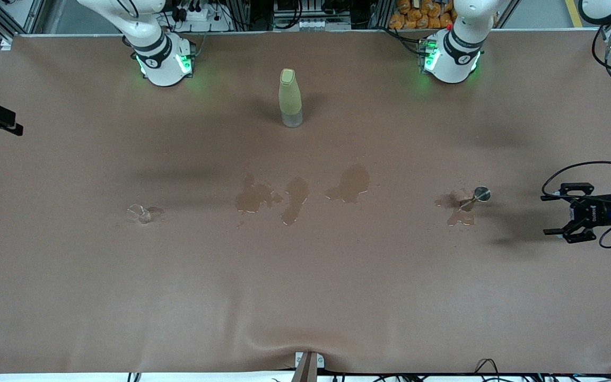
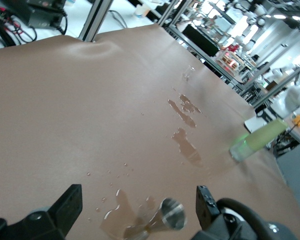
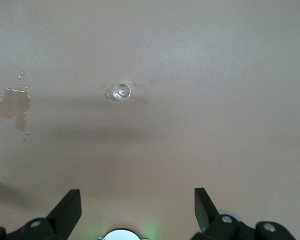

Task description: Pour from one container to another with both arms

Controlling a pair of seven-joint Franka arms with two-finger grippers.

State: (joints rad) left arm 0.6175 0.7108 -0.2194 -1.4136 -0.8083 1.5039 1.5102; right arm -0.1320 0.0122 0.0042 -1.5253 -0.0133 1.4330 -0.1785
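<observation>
you're looking at the left gripper (image 1: 560, 216) hanging at the left arm's end of the table (image 1: 72, 297), its body lying level and its fingers pointing toward the stemmed vessel (image 1: 475, 197). the fingers are standing wide apart and gripping nothing. in the left wrist view the vessel (image 2: 166, 216) is sitting between the two spread fingers (image 2: 69, 204) but apart from them, grey mouth turned toward the camera.

the vessel is leaning tilted rather than standing straight, its thin stem running down into a small puddle (image 1: 456, 209) just beside it. whether it is fully lying on its side, you can't tell.

your right arm is showing its base (image 1: 163, 62) in the front view; the black piece at that view's left edge is its gripper. its wrist view is looking straight down on the table from well above, with the right gripper (image 3: 137, 207) spread wide and empty over bare cloth. the glass cup (image 3: 121, 91) is sitting in that view well clear of the fingers, mouth up, droplets scattered around it.

on the table the cup (image 1: 140, 213) is resting toward the right arm's end, well apart from the vessel. between them three wet patches (image 1: 295, 197) are spreading over the cloth. the yellow-green bottle (image 1: 289, 98) is standing upright farther from the front camera than the patches, between the two bases.
</observation>
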